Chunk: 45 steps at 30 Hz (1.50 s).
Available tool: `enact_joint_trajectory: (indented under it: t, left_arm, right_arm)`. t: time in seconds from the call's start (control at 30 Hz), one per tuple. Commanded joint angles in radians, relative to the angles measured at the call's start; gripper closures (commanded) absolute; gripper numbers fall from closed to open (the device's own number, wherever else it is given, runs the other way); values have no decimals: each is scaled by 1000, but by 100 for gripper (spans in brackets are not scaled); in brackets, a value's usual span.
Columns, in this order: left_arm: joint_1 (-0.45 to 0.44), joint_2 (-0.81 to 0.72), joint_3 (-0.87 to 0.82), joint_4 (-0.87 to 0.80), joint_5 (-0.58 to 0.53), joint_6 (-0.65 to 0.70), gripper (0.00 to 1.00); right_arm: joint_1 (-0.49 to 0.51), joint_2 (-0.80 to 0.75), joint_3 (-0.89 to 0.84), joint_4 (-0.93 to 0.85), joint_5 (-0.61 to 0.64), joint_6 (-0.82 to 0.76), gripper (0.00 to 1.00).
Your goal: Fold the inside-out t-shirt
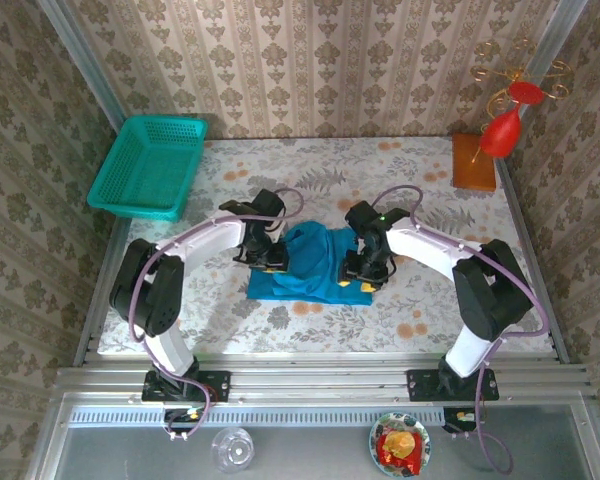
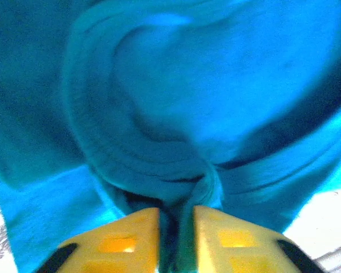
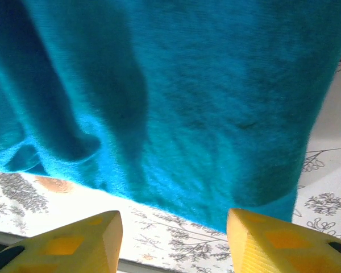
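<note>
The inside-out t-shirt (image 1: pixel 315 265) lies bunched in the middle of the table, bright blue, between both arms. My left gripper (image 1: pixel 270 262) sits at its left edge, and in the left wrist view its yellow fingers (image 2: pixel 131 239) are shut on a pinched fold of the t-shirt (image 2: pixel 204 102). My right gripper (image 1: pixel 368 278) hovers at the shirt's right edge. In the right wrist view it (image 3: pixel 173 239) stands open with the t-shirt's edge (image 3: pixel 187 114) reaching between its fingertips.
A teal mesh basket (image 1: pixel 148 166) stands at the table's back left. A brown wooden block with a red ornament (image 1: pixel 475 160) sits at the back right. The floral tablecloth (image 1: pixel 420 320) is bare in front of the shirt.
</note>
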Motion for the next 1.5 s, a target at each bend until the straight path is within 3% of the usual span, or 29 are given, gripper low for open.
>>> enact_joint_trajectory:
  t: [0.0, 0.1, 0.2, 0.3, 0.5, 0.63, 0.8, 0.9, 1.1, 1.27, 1.47]
  left_arm:
    - [54, -36, -35, -80, -109, 40, 89]
    - [122, -63, -100, -70, -127, 48, 98]
    - [183, -80, -152, -46, -123, 50, 98]
    - [212, -95, -175, -25, -69, 53, 91]
    - [244, -173, -174, -29, -14, 40, 65]
    - [271, -215, -171, -61, -23, 50, 62]
    - [257, -182, -189, -53, 107, 102, 62]
    - [247, -137, -207, -67, 47, 117, 61]
    - [253, -107, -226, -30, 33, 120, 59]
    - [257, -98, -211, 4, 60, 114, 63]
    - [264, -124, -220, 20, 122, 109, 87]
  right_arm:
    - [-23, -16, -25, 14, 23, -27, 47]
    - [-42, -7, -43, 15, 26, -38, 47]
    - [-55, -3, -56, 13, 34, -45, 47]
    - [-58, -4, -57, 2, 43, -49, 47]
    - [-54, -31, -56, 6, 24, -36, 48]
    - [-19, -48, -58, 49, -52, -15, 50]
    - [31, -20, -56, 156, -187, 22, 53]
    - [44, 16, -45, 170, -198, 28, 55]
    - [46, 73, -59, 178, -168, 29, 56]
    - [46, 111, -75, 158, -109, 24, 58]
    - [38, 113, -91, 160, -89, 26, 59]
